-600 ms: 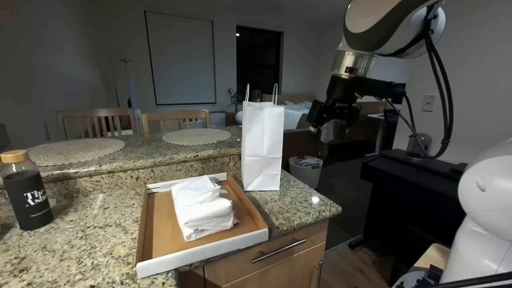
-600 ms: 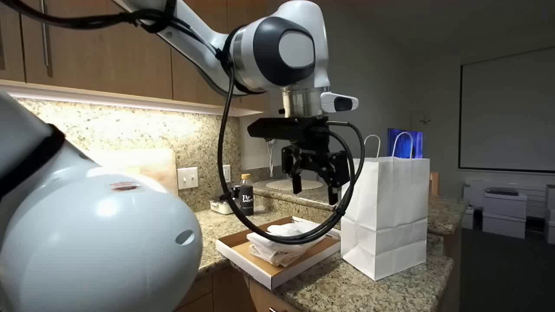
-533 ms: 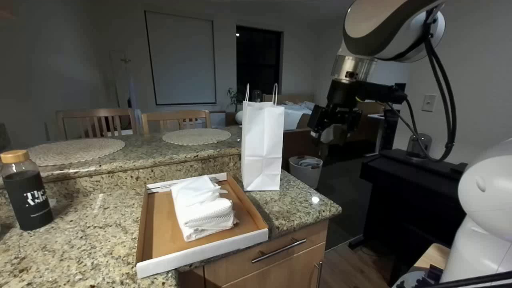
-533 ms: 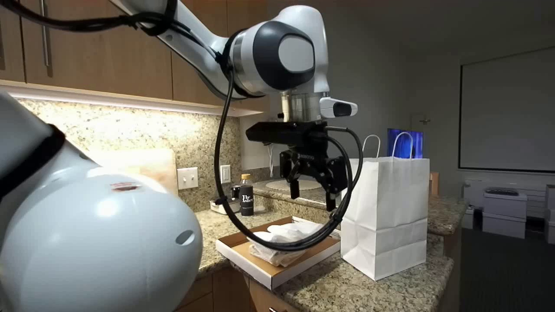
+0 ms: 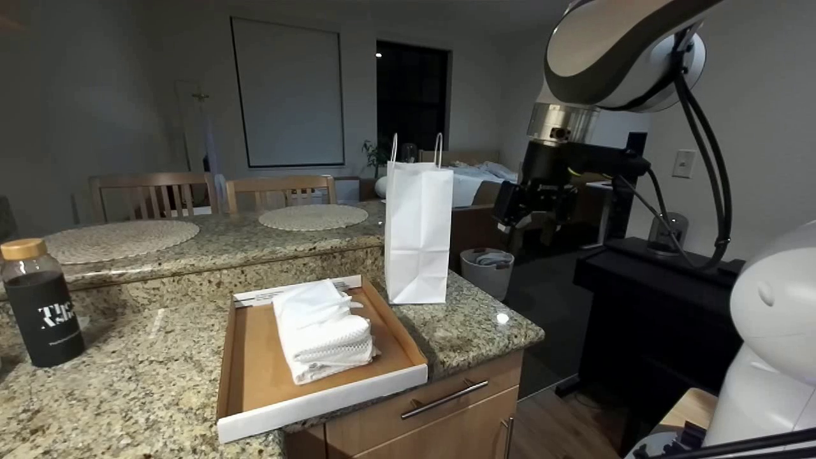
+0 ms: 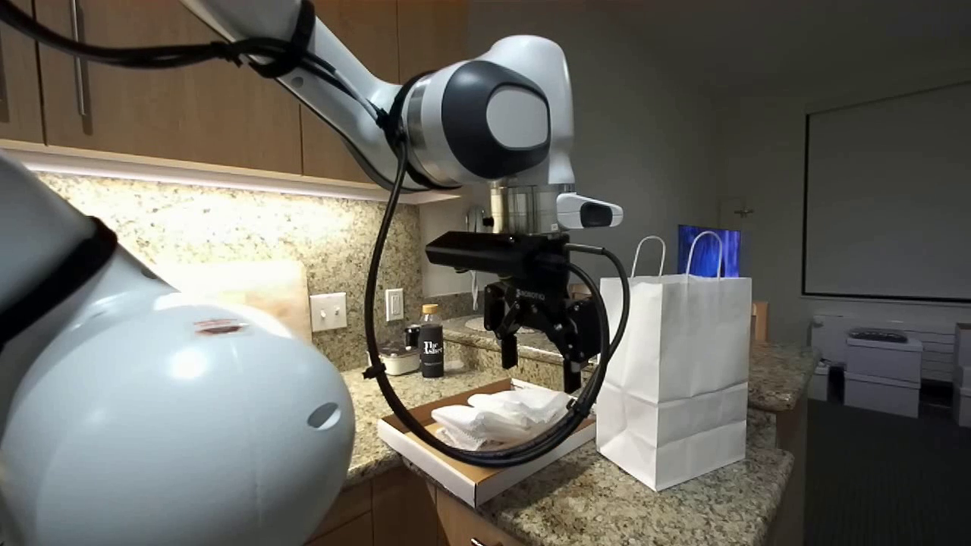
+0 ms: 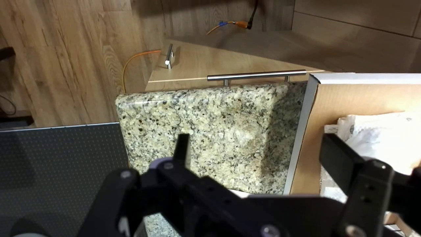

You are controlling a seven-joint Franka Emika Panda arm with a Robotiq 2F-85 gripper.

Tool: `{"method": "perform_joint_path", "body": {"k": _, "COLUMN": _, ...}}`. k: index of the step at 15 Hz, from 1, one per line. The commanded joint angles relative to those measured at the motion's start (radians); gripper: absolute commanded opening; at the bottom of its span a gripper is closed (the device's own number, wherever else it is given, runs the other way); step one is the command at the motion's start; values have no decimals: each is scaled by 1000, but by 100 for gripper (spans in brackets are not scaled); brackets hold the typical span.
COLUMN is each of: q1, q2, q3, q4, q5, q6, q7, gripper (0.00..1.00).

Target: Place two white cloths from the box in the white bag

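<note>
- The cloths [image 5: 325, 335] lie folded in a heap in the box [image 5: 255, 370], lower middle of the frame in an exterior view; how many there are I cannot tell
- The box sits flat on the worktop [image 5: 146, 389], its low walls white outside and brown within
- The bag [image 5: 417, 236] stands upright on the worktop just beside the box, its handles [image 6: 705, 233] raised in both exterior views
- The tool [image 6: 540, 367] is spread, fingers [image 6: 509, 351] pointing down and well apart, in the air near the middle of the frame in an exterior view, clear of bag and cloths
- In the wrist view a corner of the worktop shows between the fingers, with the box and cloths at the right of the frame
- A cable [image 6: 493, 458] loops below the tool, crossing in front of the box and cloths in an exterior view
- A dark bottle [image 5: 43, 319] stands at the left edge of the frame in an exterior view, and a basket [image 5: 486, 277] shows right of the bag, beyond the worktop
</note>
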Motion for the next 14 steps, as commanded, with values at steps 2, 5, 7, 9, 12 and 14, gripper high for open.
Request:
{"method": "perform_joint_path", "body": {"k": 2, "q1": -5, "q2": 0, "q3": 5, "q4": 2, "q5": 4, "q6": -3, "q7": -4, "gripper": 100}}
{"method": "perform_joint_path", "body": {"k": 5, "q1": -5, "q2": 0, "q3": 5, "q4": 2, "q5": 4, "q6": -3, "q7": -4, "gripper": 100}}
{"method": "perform_joint_path", "body": {"k": 7, "q1": 2, "q2": 4, "q3": 24, "q4": 18, "q5": -4, "q6": -10, "q7": 2, "gripper": 100}}
{"method": "perform_joint_path", "body": {"k": 9, "q1": 12, "q2": 6, "q3": 72, "q4": 52, "q5": -29, "q6": -17, "q7": 13, "gripper": 100}}
{"method": "perform_joint_path", "body": {"k": 12, "q1": 43, "q2": 25, "q3": 145, "q4": 115, "q5": -62, "q6": -37, "q7": 5, "gripper": 100}}
{"method": "perform_joint_path", "body": {"k": 14, "q1": 71, "q2": 58, "q3": 196, "q4": 178, "q5": -103, "q6": -61, "q7": -9, "gripper": 100}}
